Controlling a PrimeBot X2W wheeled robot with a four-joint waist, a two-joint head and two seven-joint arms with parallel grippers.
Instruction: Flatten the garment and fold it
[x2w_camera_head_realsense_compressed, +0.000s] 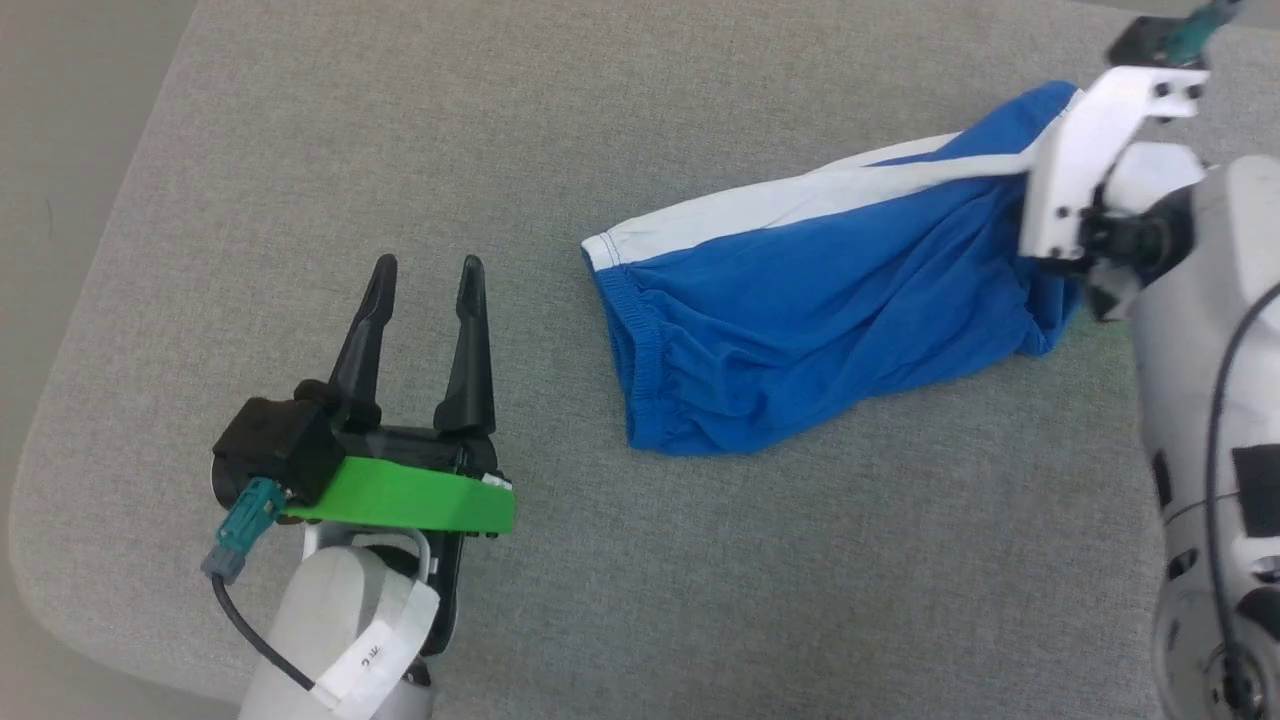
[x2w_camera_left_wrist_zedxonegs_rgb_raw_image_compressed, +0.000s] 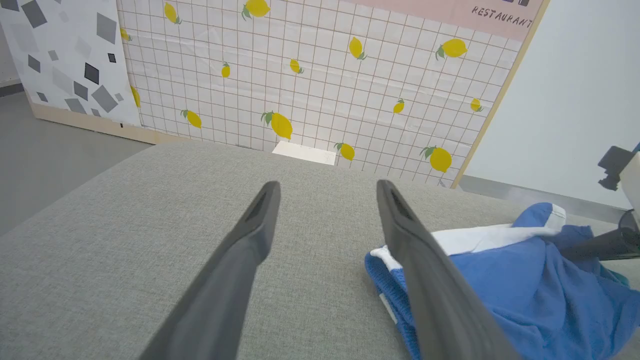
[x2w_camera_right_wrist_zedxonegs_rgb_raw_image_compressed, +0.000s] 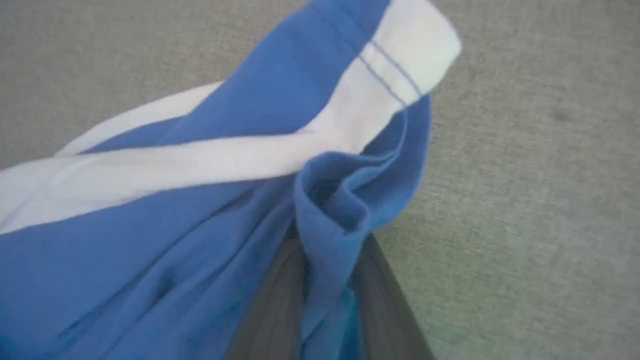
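A grey upholstered surface (x2w_camera_head_realsense_compressed: 400, 150) lies under the garment (x2w_camera_head_realsense_compressed: 820, 290) on all sides. Beyond the garment, off the surface's far edge, stands a tiled wall panel printed with lemons (x2w_camera_left_wrist_zedxonegs_rgb_raw_image_compressed: 320, 75). The garment, bright blue shorts, lies bunched and stretched long, with its gathered waistband (x2w_camera_head_realsense_compressed: 640, 350) at one end and its white side stripe (x2w_camera_head_realsense_compressed: 800, 200) running along the upper edge. At the garment's hem end, the right gripper (x2w_camera_right_wrist_zedxonegs_rgb_raw_image_compressed: 330, 245) has its two dark fingers pinched close together on a rolled fold of blue cloth (the fingertips themselves are buried in it). The left gripper (x2w_camera_head_realsense_compressed: 428, 268) sits off the garment's waistband end, well apart from it, jaws spread wide and holding nothing.
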